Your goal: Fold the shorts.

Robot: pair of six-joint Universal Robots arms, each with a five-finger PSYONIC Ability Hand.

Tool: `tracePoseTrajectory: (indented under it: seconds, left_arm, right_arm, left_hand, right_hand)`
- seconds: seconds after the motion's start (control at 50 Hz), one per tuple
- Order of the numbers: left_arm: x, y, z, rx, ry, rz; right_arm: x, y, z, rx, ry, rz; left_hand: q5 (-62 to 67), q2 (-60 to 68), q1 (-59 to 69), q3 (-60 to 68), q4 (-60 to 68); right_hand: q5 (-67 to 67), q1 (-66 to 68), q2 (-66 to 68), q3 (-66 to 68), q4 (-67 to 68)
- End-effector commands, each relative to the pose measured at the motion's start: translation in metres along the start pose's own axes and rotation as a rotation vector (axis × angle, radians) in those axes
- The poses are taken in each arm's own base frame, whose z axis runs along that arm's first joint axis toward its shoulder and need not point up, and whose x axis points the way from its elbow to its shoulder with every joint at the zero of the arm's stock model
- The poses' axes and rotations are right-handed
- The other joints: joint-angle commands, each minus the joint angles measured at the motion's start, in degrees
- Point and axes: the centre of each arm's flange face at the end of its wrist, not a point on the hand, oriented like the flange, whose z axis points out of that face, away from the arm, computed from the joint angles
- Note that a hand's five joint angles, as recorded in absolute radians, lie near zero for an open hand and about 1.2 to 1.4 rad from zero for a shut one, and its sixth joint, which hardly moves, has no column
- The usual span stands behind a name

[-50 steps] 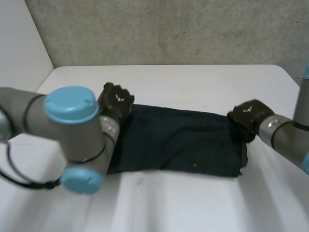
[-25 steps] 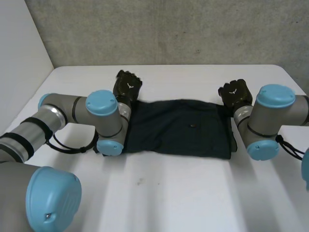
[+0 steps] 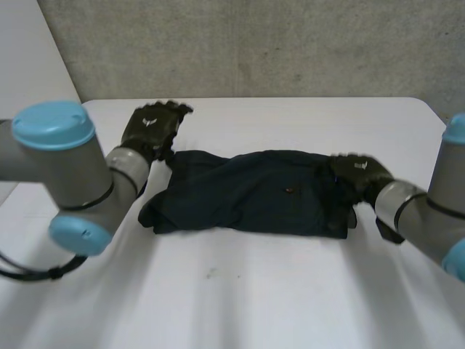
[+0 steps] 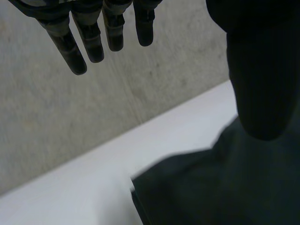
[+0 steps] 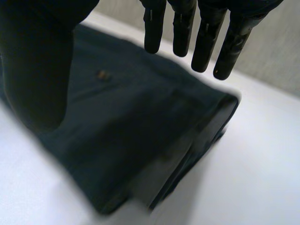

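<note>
The white flat table (image 3: 290,298) carried dark navy fabric shorts (image 3: 254,193), lying folded from beside the left hand (image 3: 151,129) to under the right hand (image 3: 360,173).

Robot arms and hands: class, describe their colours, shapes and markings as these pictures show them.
The left arm and right arm are thick grey tubes with rounded light-blue caps at the joints. The left hand and right hand are black, with slim rod-like fingers and a broad thumb.

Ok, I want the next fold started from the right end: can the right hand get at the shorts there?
Probably yes. The right hand is open right over that end of the shorts, fingers straight, with nothing between them and the cloth.
</note>
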Motion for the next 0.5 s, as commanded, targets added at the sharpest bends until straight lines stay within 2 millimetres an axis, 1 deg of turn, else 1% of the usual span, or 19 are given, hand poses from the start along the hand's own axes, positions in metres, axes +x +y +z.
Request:
tracePoseTrajectory:
  seconds: [0.02, 0.12, 0.14, 0.16, 0.18, 0.22, 0.28, 0.36, 0.4, 0.44, 0.46, 0.5]
  left_arm:
    - [-0.002, 0.027, -0.031, -0.11, -0.006, -0.008]
    - [-0.005, 0.035, -0.037, -0.135, -0.013, -0.011]
    - [-0.006, 0.036, -0.037, -0.138, -0.016, -0.012]
    - [-0.006, 0.036, -0.037, -0.139, -0.017, -0.012]
    - [-0.007, 0.037, -0.038, -0.143, -0.02, -0.013]
    - [-0.008, 0.036, -0.038, -0.141, -0.023, -0.013]
    - [-0.007, 0.033, -0.04, -0.133, -0.024, -0.012]
    - [-0.006, 0.027, -0.044, -0.121, -0.022, -0.011]
    - [-0.006, 0.024, -0.048, -0.111, -0.019, -0.011]
    - [-0.007, 0.021, -0.05, -0.104, -0.021, -0.011]
    - [-0.007, 0.019, -0.052, -0.099, -0.021, -0.01]
    - [-0.008, 0.016, -0.053, -0.093, -0.026, -0.01]
  right_arm:
    - [0.002, 0.034, 0.018, -0.003, 0.037, -0.062]
    - [0.008, 0.044, 0.03, 0.005, 0.09, -0.126]
    - [0.009, 0.047, 0.031, -0.001, 0.095, -0.133]
    - [0.01, 0.05, 0.034, -0.011, 0.106, -0.146]
    - [0.011, 0.051, 0.035, -0.014, 0.114, -0.152]
    - [0.014, 0.051, 0.035, -0.015, 0.132, -0.157]
    - [0.02, 0.045, 0.032, -0.002, 0.169, -0.161]
    - [0.031, 0.025, 0.02, 0.04, 0.211, -0.17]
    - [0.043, 0.015, 0.013, 0.055, 0.246, -0.19]
    - [0.052, 0.012, 0.01, 0.048, 0.27, -0.222]
    - [0.061, 0.012, 0.008, 0.03, 0.293, -0.271]
    - [0.07, 0.011, 0.006, 0.008, 0.313, -0.337]
  left_hand:
    - [-1.3, -1.1, -0.5, -1.8, -1.1]
    - [-1.3, -1.1, -0.5, -1.8, -1.1]
    - [-1.3, -1.1, -0.5, -1.8, -1.1]
    - [-1.3, -1.1, -0.5, -1.8, -1.1]
    - [-1.3, -1.1, -0.5, -1.8, -1.1]
    - [-1.3, -1.1, -0.5, -1.8, -1.1]
    - [-1.5, -1.3, -0.7, -2.0, -1.3]
    - [-1.5, -1.3, -0.7, -2.0, -1.3]
    - [-1.5, -1.3, -0.7, -2.0, -1.3]
    - [-1.5, -1.3, -0.7, -2.0, -1.3]
    - [-1.5, -1.3, -0.7, -2.0, -1.3]
    - [-1.5, -1.3, -0.7, -2.0, -1.3]
  right_hand:
    - [17.1, 19.3, 17.0, 16.3, 16.5]
    - [34.6, 36.8, 34.5, 33.8, 33.9]
    - [40.3, 42.5, 40.2, 39.5, 39.6]
    - [56.5, 58.7, 56.4, 55.7, 55.9]
    - [60.7, 63.0, 60.6, 60.0, 60.1]
    - [60.8, 63.0, 60.7, 60.0, 60.2]
    - [60.8, 63.0, 60.7, 60.0, 60.2]
    - [60.8, 63.0, 60.7, 60.0, 60.2]
    - [60.8, 63.0, 60.7, 60.0, 60.2]
    - [60.8, 63.0, 60.7, 60.0, 60.2]
    - [60.8, 63.0, 60.7, 60.0, 60.2]
    - [60.8, 63.0, 60.7, 60.0, 60.2]
